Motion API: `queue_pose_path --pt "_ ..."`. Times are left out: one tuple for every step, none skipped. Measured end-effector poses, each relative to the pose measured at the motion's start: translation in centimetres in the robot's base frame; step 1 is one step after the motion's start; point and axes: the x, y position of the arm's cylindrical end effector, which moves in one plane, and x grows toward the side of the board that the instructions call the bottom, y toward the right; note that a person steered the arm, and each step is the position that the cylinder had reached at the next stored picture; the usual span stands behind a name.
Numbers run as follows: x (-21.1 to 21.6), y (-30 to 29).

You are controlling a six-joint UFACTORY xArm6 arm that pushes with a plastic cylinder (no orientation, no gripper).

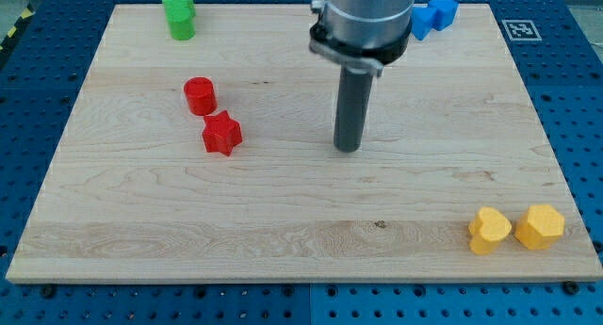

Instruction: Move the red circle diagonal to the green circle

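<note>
The red circle (200,96) is a short red cylinder at the board's left middle. A red star block (222,134) sits just below and to its right, nearly touching it. A green block (178,15), star-like in outline, stands at the view's top left. I see a round green block just below it. My tip (349,148) rests on the board near the centre, well to the right of both red blocks and touching none.
Blue blocks (432,16) sit at the view's top right, partly hidden behind the arm. Two yellow blocks (490,231) (540,226) sit side by side at the bottom right. The wooden board (301,240) lies on a blue perforated table.
</note>
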Motion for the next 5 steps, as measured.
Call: queue_pose_path --pt "3.5 -4.2" --pt "3.6 -10.1" --pt "0.6 -16.7" --pt "-4.4 -18.1" --pt "-6.4 -18.1"
